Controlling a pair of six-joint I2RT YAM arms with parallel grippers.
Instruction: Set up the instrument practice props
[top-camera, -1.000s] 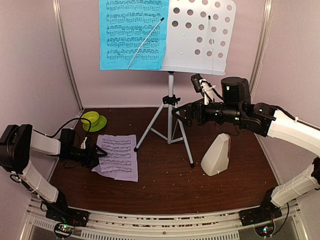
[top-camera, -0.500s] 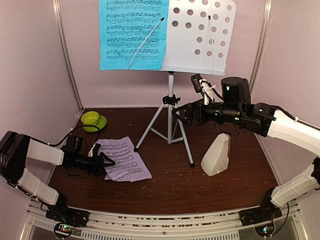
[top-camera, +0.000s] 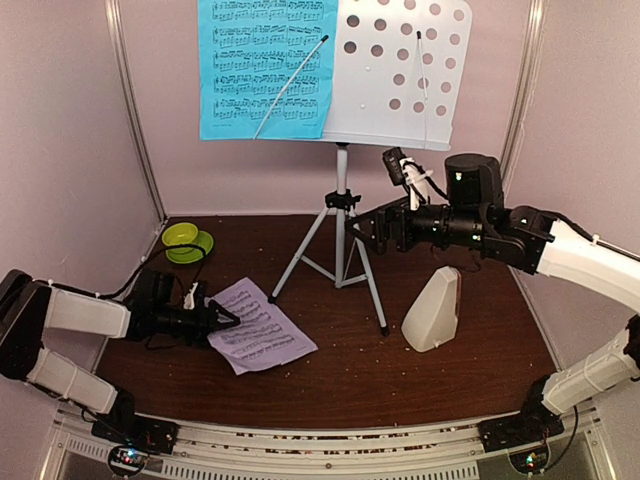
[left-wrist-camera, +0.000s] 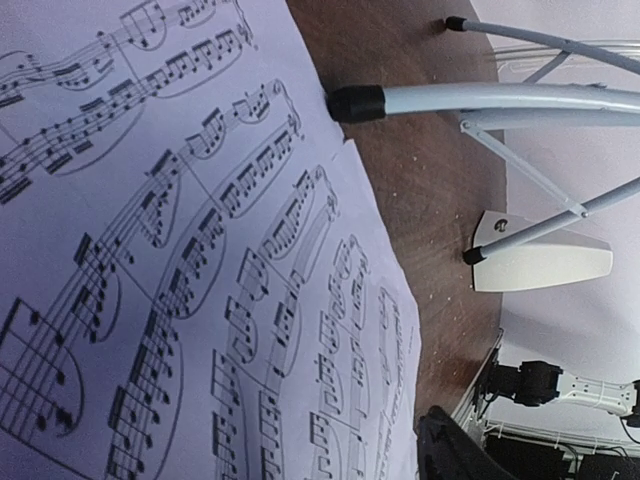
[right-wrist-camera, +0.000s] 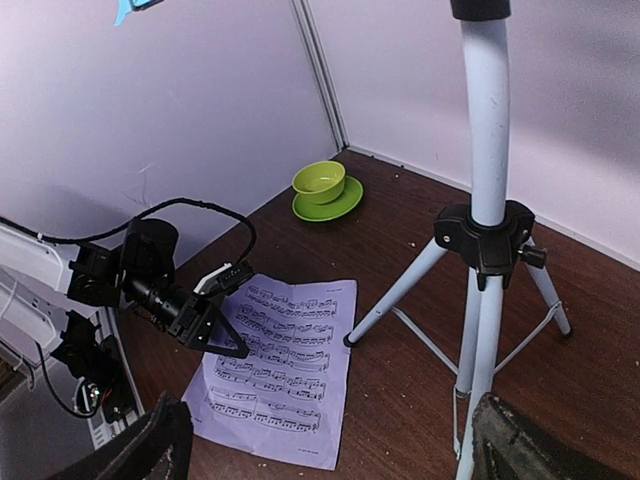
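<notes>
Lilac sheet-music page (top-camera: 262, 338) lies on the desk (top-camera: 450, 380) left of the silver tripod (top-camera: 341, 240), the left pincer (top-camera: 222, 321) at its edge, grip impossible to tell, the right pincer (top-camera: 362, 228) spread beside the tripod; next, I reckon, it must be pinched and lifted onto the white perforated rest (top-camera: 400, 70) atop that tripod.

- music stand (top-camera: 400, 95), cyan page (top-camera: 265, 70): tops cropped by overhead frame edge
- lilac page (left-wrist-camera: 180, 300): runs off left wrist view, left and bottom
- left gripper (top-camera: 230, 320): tips at page edge, grip unclear
- right gripper (right-wrist-camera: 330, 455): only finger stubs visible, bottom corners
</notes>
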